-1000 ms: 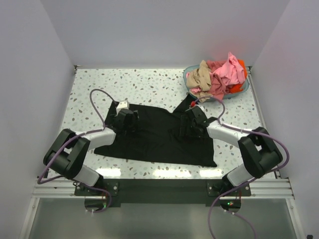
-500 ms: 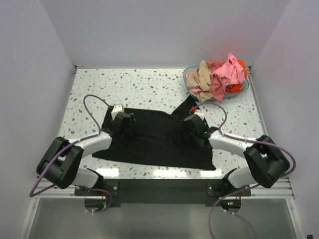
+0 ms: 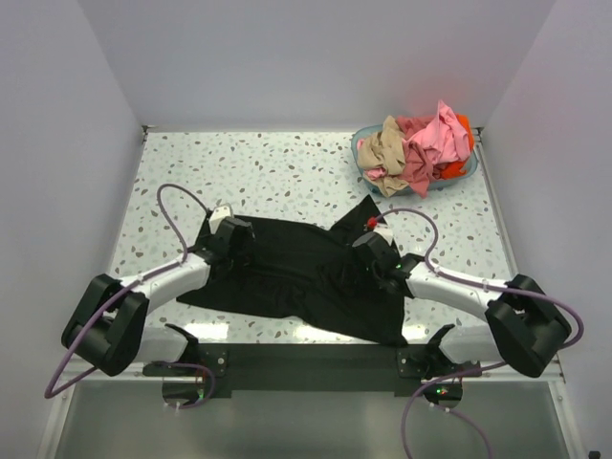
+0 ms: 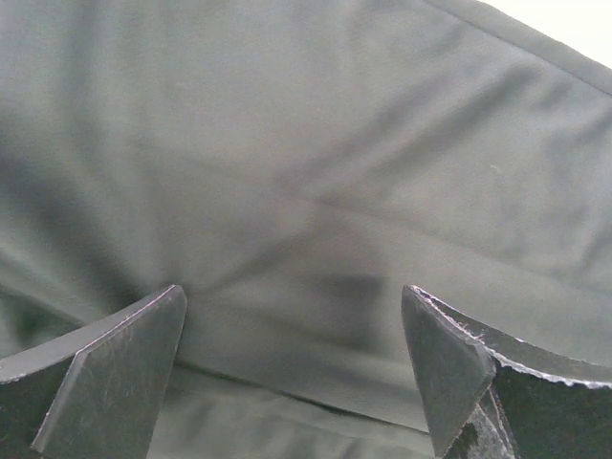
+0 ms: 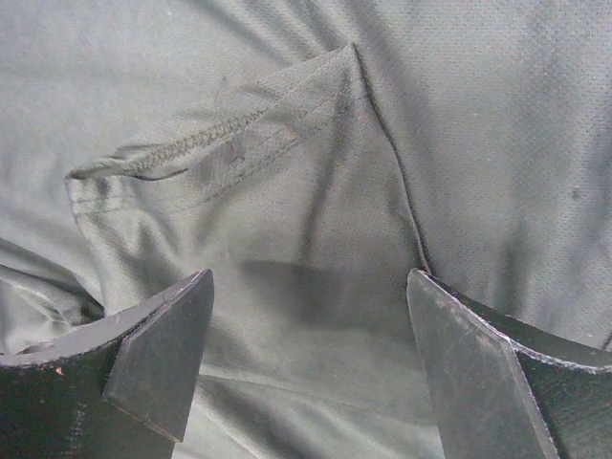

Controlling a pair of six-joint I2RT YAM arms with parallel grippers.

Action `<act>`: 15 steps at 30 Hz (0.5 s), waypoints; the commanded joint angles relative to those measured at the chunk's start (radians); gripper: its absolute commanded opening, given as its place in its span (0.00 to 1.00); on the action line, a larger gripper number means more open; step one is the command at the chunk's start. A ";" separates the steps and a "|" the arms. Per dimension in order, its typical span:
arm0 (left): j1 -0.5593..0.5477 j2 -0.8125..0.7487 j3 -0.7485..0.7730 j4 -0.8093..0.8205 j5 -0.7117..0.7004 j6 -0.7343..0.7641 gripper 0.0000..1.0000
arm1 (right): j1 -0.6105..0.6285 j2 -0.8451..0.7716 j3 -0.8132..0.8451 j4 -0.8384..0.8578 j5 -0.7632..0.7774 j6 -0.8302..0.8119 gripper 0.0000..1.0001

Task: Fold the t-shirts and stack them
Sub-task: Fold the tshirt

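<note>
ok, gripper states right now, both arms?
Left gripper: open, above the black t-shirt, holding nothing.
Right gripper: open, above the black t-shirt, holding nothing.

The black t-shirt (image 3: 287, 273) is showing plain, unpatterned black from above and is reading as a dark grey up close, its hem (image 5: 206, 134) carrying stitching in the same tone. The table (image 3: 277, 167) is showing white terrazzo flecked with grey and dark specks. The basket (image 3: 361, 143) is showing teal, and heaped in it the pink t-shirt (image 3: 435, 134), tan-beige t-shirt (image 3: 385, 145) and orange-red t-shirt (image 3: 465, 124) are each looking plain. The left gripper (image 4: 292, 296) and right gripper (image 5: 308, 277) are showing matte black fingers. The arms are showing white and black, with purple cables (image 3: 172, 206).
</note>
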 commanded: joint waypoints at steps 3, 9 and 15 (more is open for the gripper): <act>0.047 0.000 0.258 -0.189 -0.133 0.074 1.00 | 0.008 -0.068 0.035 -0.234 0.011 0.028 0.86; 0.231 0.147 0.461 -0.145 -0.107 0.166 1.00 | 0.006 -0.218 0.085 -0.312 0.054 0.013 0.86; 0.242 0.420 0.670 -0.188 -0.111 0.210 0.89 | 0.006 -0.303 0.084 -0.378 0.086 0.005 0.87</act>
